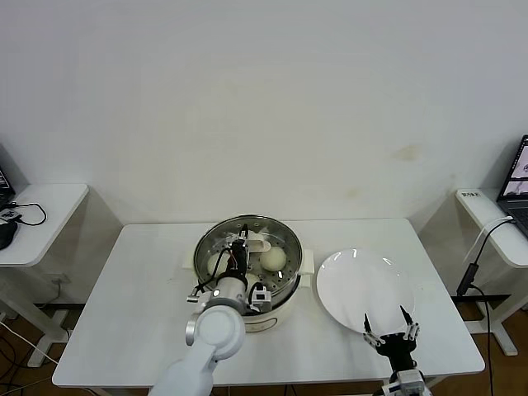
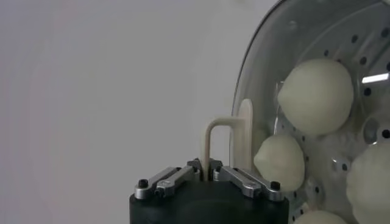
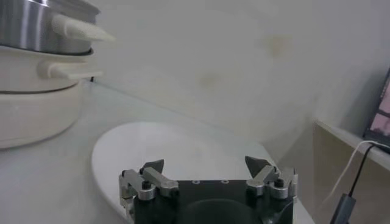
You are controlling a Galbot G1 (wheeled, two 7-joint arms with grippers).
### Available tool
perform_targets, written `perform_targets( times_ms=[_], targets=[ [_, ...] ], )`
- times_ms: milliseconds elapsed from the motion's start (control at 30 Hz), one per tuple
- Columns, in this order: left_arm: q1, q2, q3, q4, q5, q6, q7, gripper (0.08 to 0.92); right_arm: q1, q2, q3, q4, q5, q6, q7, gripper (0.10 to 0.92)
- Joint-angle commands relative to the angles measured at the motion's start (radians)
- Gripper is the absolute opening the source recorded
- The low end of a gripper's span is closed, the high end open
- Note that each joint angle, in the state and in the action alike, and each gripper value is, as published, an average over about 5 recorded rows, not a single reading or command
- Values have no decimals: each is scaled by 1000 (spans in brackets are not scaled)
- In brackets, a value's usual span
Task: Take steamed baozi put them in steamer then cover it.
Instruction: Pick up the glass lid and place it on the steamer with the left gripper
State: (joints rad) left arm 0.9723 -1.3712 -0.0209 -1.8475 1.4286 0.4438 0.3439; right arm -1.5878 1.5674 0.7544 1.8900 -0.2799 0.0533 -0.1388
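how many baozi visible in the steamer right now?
4 in the left wrist view, under the cover: baozi. The head view shows fewer; the left arm hides some.

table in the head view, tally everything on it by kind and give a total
baozi: 4
steamer: 1
cover: 1
plate: 1
total: 7

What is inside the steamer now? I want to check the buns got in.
Pale baozi lie on the perforated tray of the steamer, seen through the glass cover, whose handle the left hand grips. That arm hides part of it.
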Motion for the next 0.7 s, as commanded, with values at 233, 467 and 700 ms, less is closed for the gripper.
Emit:
perform_targets(
  times_ms=[233, 467, 700],
  targets=[
    [6, -12, -2, -5, 2, -12, -24, 259, -3, -1, -1, 1, -5, 0, -2, 823],
    [42, 0, -7, -57, 1, -13, -28, 458, -4, -2, -3, 1, -7, 0, -2, 823],
    [125, 51, -14, -160, -25, -20, -49, 666, -6, -5, -2, 1, -7, 0, -2, 823]
  ],
)
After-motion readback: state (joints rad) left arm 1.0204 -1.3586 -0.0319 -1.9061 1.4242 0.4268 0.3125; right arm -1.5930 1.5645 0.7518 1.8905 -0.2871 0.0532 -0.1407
